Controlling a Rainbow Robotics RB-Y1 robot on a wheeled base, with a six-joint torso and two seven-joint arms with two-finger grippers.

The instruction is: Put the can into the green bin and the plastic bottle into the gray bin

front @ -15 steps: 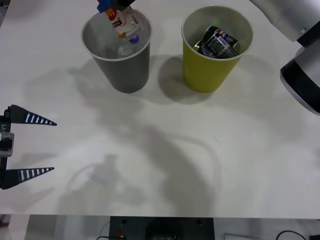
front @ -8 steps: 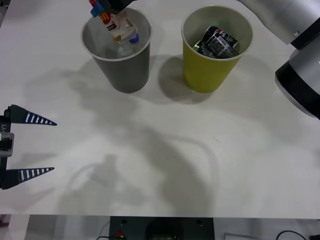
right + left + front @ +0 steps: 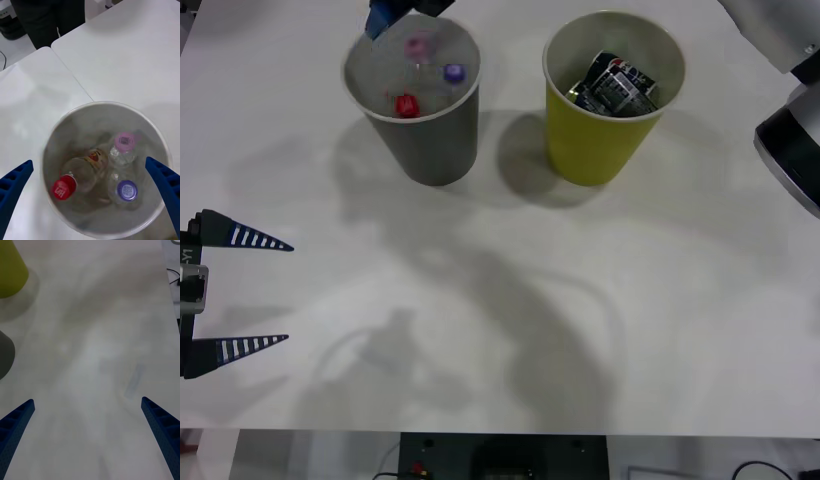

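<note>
The plastic bottle [image 3: 77, 176], red cap up, lies inside the gray bin [image 3: 105, 105] beside a pink-capped and a purple-capped bottle. In the front view its red cap [image 3: 406, 104] shows within the gray bin [image 3: 430, 140] at the back left. My right gripper [image 3: 402, 10] hovers directly above that bin; in the right wrist view the gripper [image 3: 89, 163] is open with nothing between its fingers. A dark can [image 3: 617, 82] rests in the green bin [image 3: 595, 140] to the right. At the table's left edge my left gripper [image 3: 240, 292] stands open, holding nothing.
The white table [image 3: 510, 320] stretches bare in front of both bins. The left wrist view shows the green bin's side [image 3: 11, 266] and the gray bin's side [image 3: 5, 352] beyond my open left gripper [image 3: 88, 405]. The right arm's silver links [image 3: 790, 110] hang over the right side.
The right gripper held the bottle tilted over the gray bin's mouth; it has let go, and the bottle now lies inside the bin. The left arm has stayed still.
</note>
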